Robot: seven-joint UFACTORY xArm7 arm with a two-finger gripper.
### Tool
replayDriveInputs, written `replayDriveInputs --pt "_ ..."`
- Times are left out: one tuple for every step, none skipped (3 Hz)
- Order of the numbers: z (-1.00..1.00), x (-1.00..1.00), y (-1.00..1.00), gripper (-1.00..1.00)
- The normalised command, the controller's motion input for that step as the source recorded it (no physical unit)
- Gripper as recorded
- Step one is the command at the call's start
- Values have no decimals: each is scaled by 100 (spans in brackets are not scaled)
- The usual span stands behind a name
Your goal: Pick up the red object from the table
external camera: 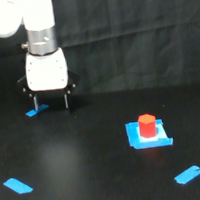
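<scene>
Under the pincer [51, 101], the table [84, 155] is lying bare; its fingers are hanging spread wide, holding nothing. I am judging that I need to travel toward the exterior view's right and nearer, then descend squarely over the red object [147, 125], which is standing upright on the blue pad [163, 138].

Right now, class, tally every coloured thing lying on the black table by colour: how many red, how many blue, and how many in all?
Red: 1, the red object.
Blue: 4, the square pad under the red object, plus three tape strips: near the claw, front left, front right.
Total: 5
</scene>
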Motion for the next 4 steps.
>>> replayDriveInputs --pt "-10 99 -47 99" --pt "-37 98 -38 98" --pt "-57 97 -18 90" --pt "-46 98 -59 100"
